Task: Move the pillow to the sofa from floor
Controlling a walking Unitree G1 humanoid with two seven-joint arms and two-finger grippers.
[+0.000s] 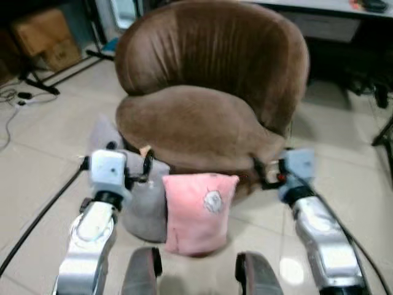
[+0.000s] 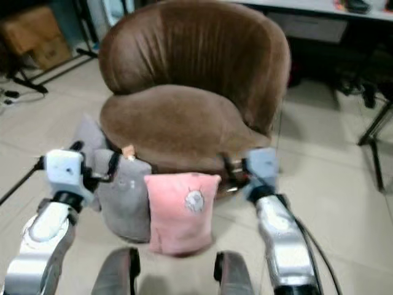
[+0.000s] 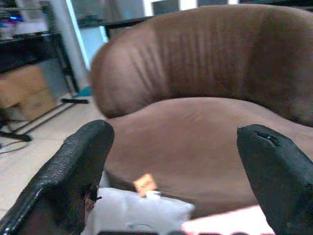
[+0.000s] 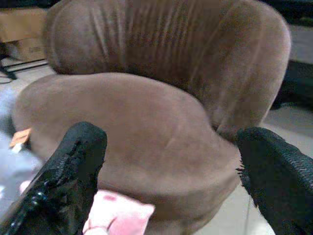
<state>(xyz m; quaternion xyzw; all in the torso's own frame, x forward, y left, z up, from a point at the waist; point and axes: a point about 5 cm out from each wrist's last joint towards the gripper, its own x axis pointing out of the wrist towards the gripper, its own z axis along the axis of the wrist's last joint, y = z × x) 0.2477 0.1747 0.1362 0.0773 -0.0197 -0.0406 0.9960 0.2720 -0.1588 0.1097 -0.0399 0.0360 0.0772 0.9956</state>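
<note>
A pink pillow (image 1: 199,212) with a small white print stands on the tiled floor, leaning against the front of the brown round sofa (image 1: 209,117). A grey pillow (image 1: 146,203) with an orange tag leans beside it on its left. My left gripper (image 1: 132,163) hovers open above the grey pillow, just left of the pink one. My right gripper (image 1: 270,170) is open at the sofa's front right edge, to the right of the pink pillow. In the left wrist view the open gripper (image 3: 171,171) faces the sofa seat (image 3: 195,132). The right wrist view's open gripper (image 4: 171,181) does too, with the pink pillow (image 4: 120,218) below.
Cardboard boxes (image 1: 46,37) and a stand's black legs (image 1: 43,83) sit at the back left, with cables (image 1: 18,98) on the floor. A desk (image 1: 331,15) runs behind the sofa at the right. A dark stand leg (image 1: 384,132) is at the far right.
</note>
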